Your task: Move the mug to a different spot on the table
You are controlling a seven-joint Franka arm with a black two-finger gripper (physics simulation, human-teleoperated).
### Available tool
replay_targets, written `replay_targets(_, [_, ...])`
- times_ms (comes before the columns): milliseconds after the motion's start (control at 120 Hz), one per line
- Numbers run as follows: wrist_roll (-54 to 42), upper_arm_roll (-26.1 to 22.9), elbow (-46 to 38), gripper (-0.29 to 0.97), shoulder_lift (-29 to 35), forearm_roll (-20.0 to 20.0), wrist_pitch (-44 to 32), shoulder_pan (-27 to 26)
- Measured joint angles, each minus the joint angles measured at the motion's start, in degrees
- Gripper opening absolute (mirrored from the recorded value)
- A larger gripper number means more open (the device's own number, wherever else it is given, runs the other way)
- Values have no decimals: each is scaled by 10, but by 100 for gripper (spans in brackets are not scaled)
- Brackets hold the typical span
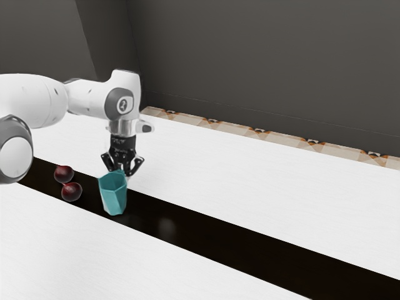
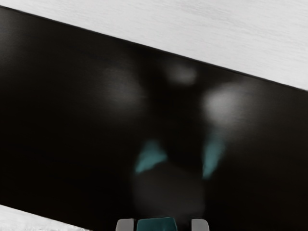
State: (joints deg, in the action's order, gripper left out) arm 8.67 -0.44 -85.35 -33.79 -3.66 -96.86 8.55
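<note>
A white table (image 1: 269,181) crossed by a glossy black strip (image 1: 250,250) stands before dark walls. On the strip lie two dark red fruits (image 1: 64,173), then, just beside them, the upright teal mug (image 1: 114,195). The gripper (image 1: 122,169) hangs at the mug's rim, jaws drawn in around it.

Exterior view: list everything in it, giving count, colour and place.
mug: one, teal, on the table's black strip, under the claw.
fruits: two, dark red, on the strip, at the exterior view's left of the mug.
table: one, white with a black strip.
trim: one, tan patterned, along the table's far edge.
wall: dark grey, behind the table.
arm: one, white, from the exterior view's left.
claw: one, black, at the mug's rim.
</note>
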Motion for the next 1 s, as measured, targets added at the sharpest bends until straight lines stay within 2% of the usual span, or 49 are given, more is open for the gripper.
replay_targets(183, [-7,0,0,-5,-11,42,10,2])
replay_targets(542, [-19,0,0,-5,-28,79,7,2])
replay_targets(767, [-23,0,-3,39,-28,106,3,1])
replay_targets(875, [-24,0,-4,50,-29,117,-2,1])
replay_targets(1000, [-26,-7,-3,58,-30,125,-12,0])
